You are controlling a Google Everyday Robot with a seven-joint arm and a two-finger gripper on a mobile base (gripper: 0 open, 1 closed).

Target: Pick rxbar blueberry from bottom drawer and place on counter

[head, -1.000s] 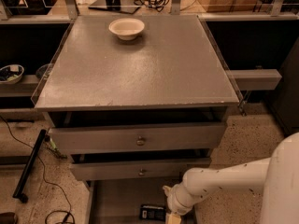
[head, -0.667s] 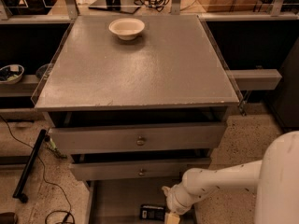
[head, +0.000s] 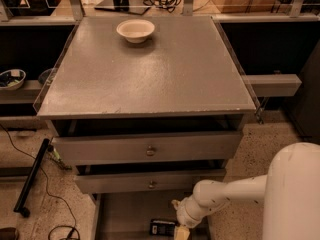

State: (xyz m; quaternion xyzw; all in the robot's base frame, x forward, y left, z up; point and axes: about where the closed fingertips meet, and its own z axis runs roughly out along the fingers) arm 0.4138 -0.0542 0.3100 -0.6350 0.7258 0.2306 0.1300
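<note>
The rxbar blueberry (head: 162, 228) is a small dark flat bar with pale label marks, lying on the grey floor of the bottom drawer (head: 127, 216) near the frame's lower edge. My gripper (head: 181, 232) reaches down into the drawer from the right on a white arm and sits just right of the bar, close to it or touching; its lower part is cut off by the frame edge. The counter (head: 150, 74) is the large grey cabinet top above.
A white bowl (head: 135, 30) stands at the counter's back. Two upper drawers with round knobs (head: 150, 150) stick out above the bottom drawer. A side shelf (head: 272, 84) extends right; bowls sit on the left shelf (head: 11, 79). Cables and a black bar lie on the floor at left.
The arm has shifted slightly and the gripper has sunk a little lower beside the bar. The bar lies where it was.
</note>
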